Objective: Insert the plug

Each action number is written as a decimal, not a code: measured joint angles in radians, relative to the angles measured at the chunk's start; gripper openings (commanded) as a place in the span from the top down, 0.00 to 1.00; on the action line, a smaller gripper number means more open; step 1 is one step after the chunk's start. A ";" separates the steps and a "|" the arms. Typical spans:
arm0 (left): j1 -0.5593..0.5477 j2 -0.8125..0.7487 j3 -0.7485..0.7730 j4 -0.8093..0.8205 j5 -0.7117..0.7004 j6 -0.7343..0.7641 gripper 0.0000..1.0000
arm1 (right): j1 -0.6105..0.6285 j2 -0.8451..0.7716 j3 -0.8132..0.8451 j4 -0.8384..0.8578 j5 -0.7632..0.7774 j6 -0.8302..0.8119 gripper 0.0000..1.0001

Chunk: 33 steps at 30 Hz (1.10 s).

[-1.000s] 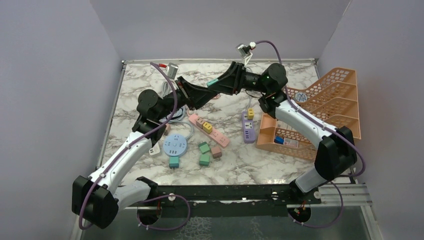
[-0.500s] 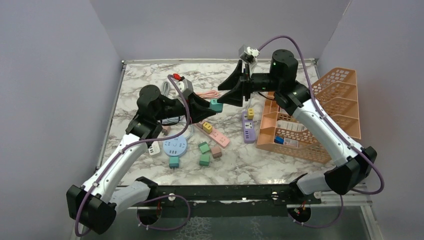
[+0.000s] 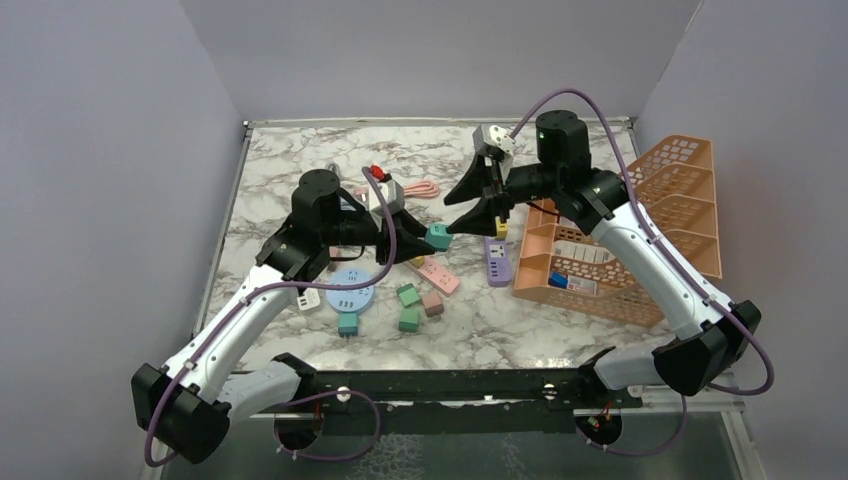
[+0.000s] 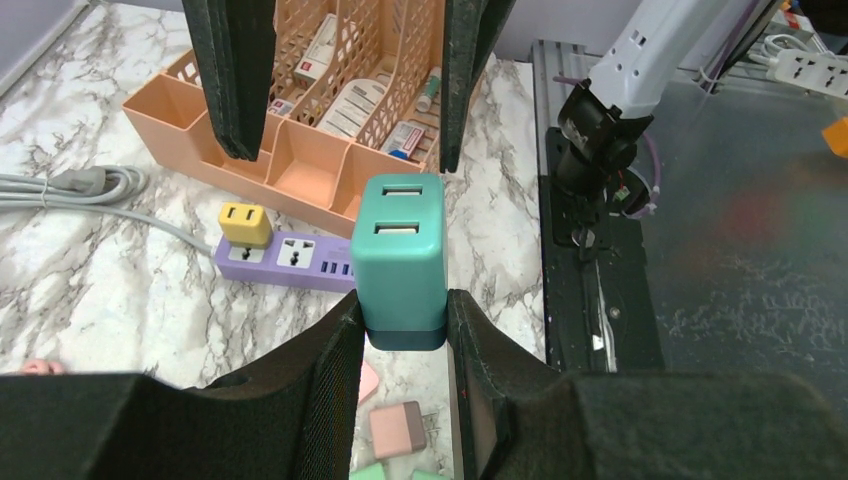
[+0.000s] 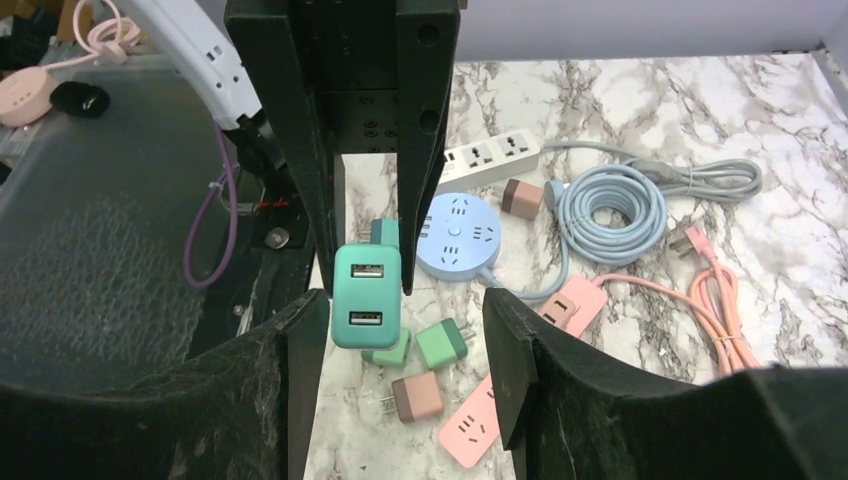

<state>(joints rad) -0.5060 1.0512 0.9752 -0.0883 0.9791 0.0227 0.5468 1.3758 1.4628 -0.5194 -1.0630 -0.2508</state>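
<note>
The step in hand looks like a mid-air handover. The left gripper (image 4: 400,322) has its jaws clamped on the darker base of the teal two-port USB charger plug (image 4: 400,240). It holds the plug off the marble table (image 3: 540,315), above and to the left of the purple power strip (image 3: 497,260) in the top view. The right gripper (image 3: 455,213) faces it with jaws spread wide, fingertips flanking the plug's USB face. Whether either one touches it, I cannot tell. My reading is that the next move calls for the right jaws to close on the exposed teal body. Only then should the left jaws let go, so the plug can go down to a free socket on the purple strip. The prongs are hidden, so their orientation needs checking.
</note>
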 measured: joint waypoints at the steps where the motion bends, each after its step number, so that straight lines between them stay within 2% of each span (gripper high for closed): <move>1: -0.005 0.000 0.000 -0.014 -0.002 0.013 1.00 | 0.001 -0.002 -0.005 -0.009 -0.003 -0.013 0.44; 11: -0.047 0.019 0.018 -0.095 -0.075 0.113 1.00 | 0.056 0.005 -0.021 -0.114 0.000 -0.101 0.47; 19: -0.073 0.036 0.018 -0.132 -0.121 0.159 1.00 | 0.080 0.039 -0.021 -0.180 0.077 -0.147 0.64; 27: -0.085 0.036 0.032 -0.174 -0.156 0.205 1.00 | 0.080 0.056 -0.010 -0.222 0.108 -0.146 0.57; 33: -0.085 0.035 0.040 -0.193 -0.177 0.235 1.00 | 0.083 0.087 -0.007 -0.249 0.119 -0.146 0.58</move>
<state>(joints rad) -0.5915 1.0866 1.0153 -0.2810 0.8021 0.2577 0.6296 1.4624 1.4555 -0.7681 -0.9440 -0.3969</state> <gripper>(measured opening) 0.336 0.430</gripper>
